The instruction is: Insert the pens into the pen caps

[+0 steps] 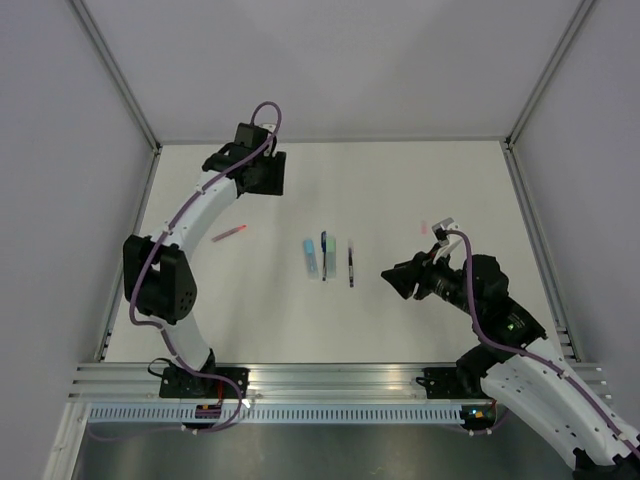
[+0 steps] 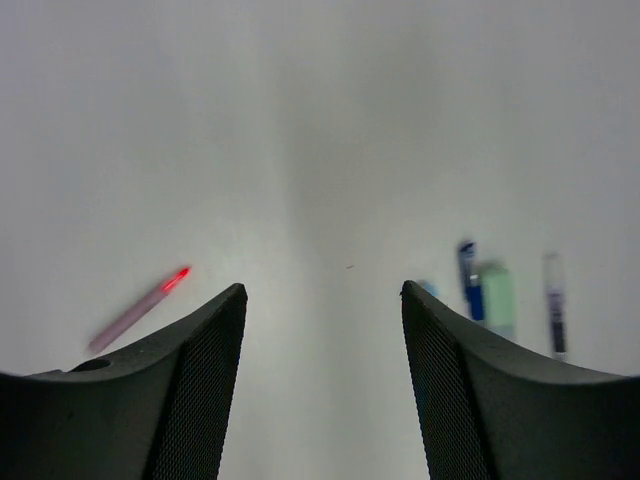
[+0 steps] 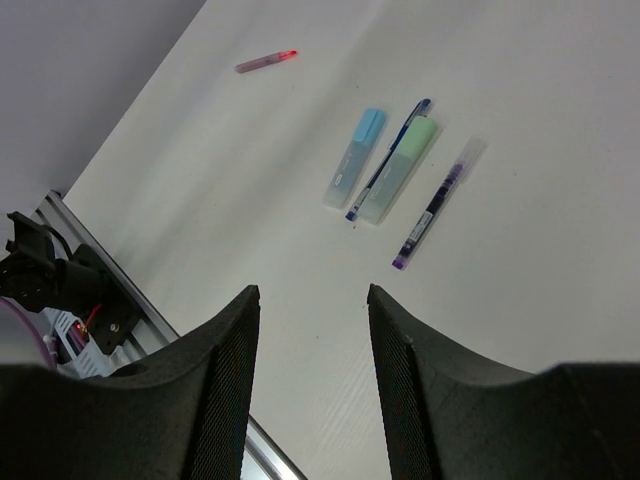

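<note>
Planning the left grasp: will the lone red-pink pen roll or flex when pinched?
Probably rolls if nudged sideways: the red-pink pen looks thin and round, lying flat on the smooth table. Likely stiff and light: it looks straight and slender.

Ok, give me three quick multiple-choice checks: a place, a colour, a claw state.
1. The red pen lies: A) apart from the other pens, B) between two caps, C) in a claw.
2. Against the blue pen lies: A) a yellow cap, B) the mint green cap, C) an orange cap.
3. The right claw is: A) shut on a pen, B) shut on a cap, C) open and empty.
A, it lies alone; B, they touch side by side; C, jaws apart, nothing between.
</note>
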`<state>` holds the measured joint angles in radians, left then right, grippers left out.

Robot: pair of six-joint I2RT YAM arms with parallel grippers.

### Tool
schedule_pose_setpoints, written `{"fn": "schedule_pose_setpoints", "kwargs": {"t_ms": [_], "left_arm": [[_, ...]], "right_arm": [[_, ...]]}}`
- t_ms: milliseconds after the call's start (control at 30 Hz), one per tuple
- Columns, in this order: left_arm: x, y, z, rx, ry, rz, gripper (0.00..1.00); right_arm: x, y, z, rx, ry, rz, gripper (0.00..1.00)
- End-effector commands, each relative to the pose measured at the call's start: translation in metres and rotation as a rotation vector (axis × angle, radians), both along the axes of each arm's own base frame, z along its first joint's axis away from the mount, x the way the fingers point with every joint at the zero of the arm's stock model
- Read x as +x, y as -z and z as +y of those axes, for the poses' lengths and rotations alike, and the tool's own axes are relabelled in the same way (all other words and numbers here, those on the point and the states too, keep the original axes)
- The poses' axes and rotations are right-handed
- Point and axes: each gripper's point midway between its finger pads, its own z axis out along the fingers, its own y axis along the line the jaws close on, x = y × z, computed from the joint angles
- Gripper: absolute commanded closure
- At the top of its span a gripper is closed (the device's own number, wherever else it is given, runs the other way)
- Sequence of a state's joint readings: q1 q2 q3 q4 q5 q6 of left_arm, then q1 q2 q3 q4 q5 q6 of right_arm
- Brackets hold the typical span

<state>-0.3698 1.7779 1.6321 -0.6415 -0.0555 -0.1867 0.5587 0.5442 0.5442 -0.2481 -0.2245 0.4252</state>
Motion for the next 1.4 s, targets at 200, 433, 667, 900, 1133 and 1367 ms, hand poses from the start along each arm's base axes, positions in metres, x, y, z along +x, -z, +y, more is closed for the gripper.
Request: {"fn": "schedule_pose_setpoints", "kwargs": {"t_ms": [200,433,667,900,1133,1367], "left_arm": [[-0.028,0.067,0.125,0.254,-0.098,0.149,0.37],[-0.022,0.094,0.163,0.232,-0.111,0.177,0.34],[-0.022,0.124,0.166,0.232,-0.072,0.243,0.35],[-0.021,0.150,0.165,0.235,-0.058,0.308,0.36],[-0.030,0.177,0.166,0.240,-0.055,0.408,0.38],[-0.045,0.185,0.163,0.221,-0.058,0.484,0.58]], "right_arm": [[-0.007,-0.018,0.002,0.028,-0.043,-0.068,0.47],[-0.008,-0.018,0.003,0.024,-0.050,-0.066,0.47],[-0.006,-0.016,0.003,0.021,-0.050,-0.061,0.47],[-0.005,-0.013,0.004,0.013,-0.049,-0.054,0.47],[-0.006,-0.014,0.004,0.015,-0.050,-0.057,0.47],[-0.006,-0.015,0.004,0.019,-0.055,-0.061,0.47]]}}
